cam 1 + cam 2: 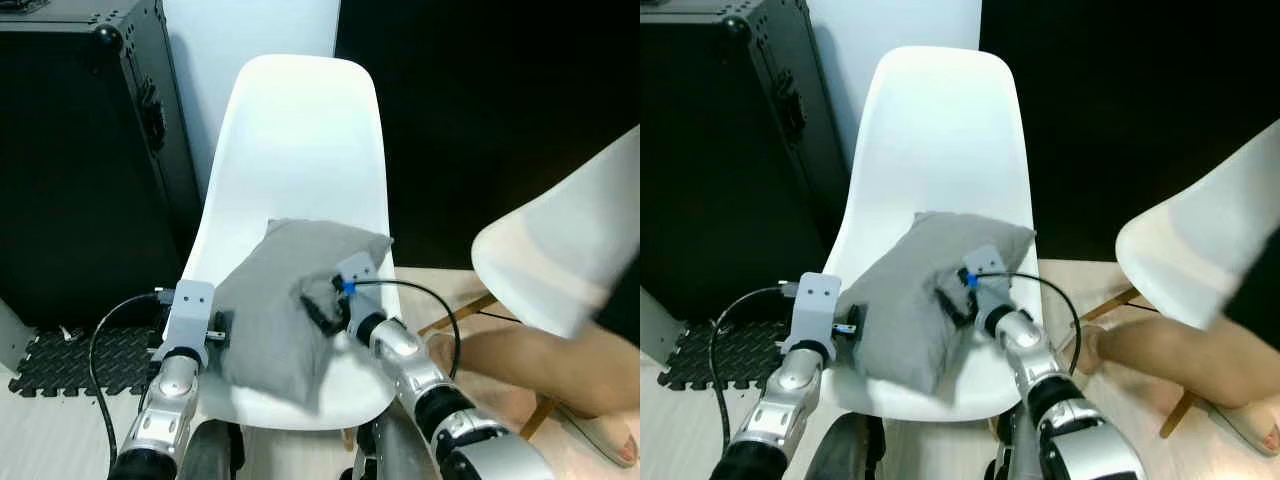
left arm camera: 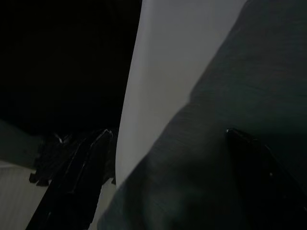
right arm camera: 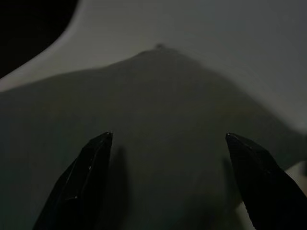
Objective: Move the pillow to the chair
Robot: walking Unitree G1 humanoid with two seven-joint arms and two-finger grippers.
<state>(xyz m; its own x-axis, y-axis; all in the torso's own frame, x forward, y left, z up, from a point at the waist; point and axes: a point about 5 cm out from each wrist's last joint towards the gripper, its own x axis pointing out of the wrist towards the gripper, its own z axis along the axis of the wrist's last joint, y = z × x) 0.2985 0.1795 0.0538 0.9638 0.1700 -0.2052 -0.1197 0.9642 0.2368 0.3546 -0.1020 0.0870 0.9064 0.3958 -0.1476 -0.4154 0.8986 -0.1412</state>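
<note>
A grey pillow (image 1: 290,300) lies tilted on the seat of a white shell chair (image 1: 300,140), one corner toward the backrest. My left gripper (image 1: 222,330) is at the seat's left rim. In the left wrist view the left gripper (image 2: 168,132) is open, with one finger outside the chair's edge and the other over the pillow (image 2: 240,96). My right gripper (image 1: 318,305) sits over the pillow's right half. The right wrist view has that gripper (image 3: 169,136) open too, its fingers spread over the grey fabric (image 3: 158,105).
A large black case (image 1: 80,150) stands close to the chair's left. A black foam mat (image 1: 80,360) lies on the floor beside it. At the right is a second white chair (image 1: 570,250) with a person's leg and foot (image 1: 560,370) under it.
</note>
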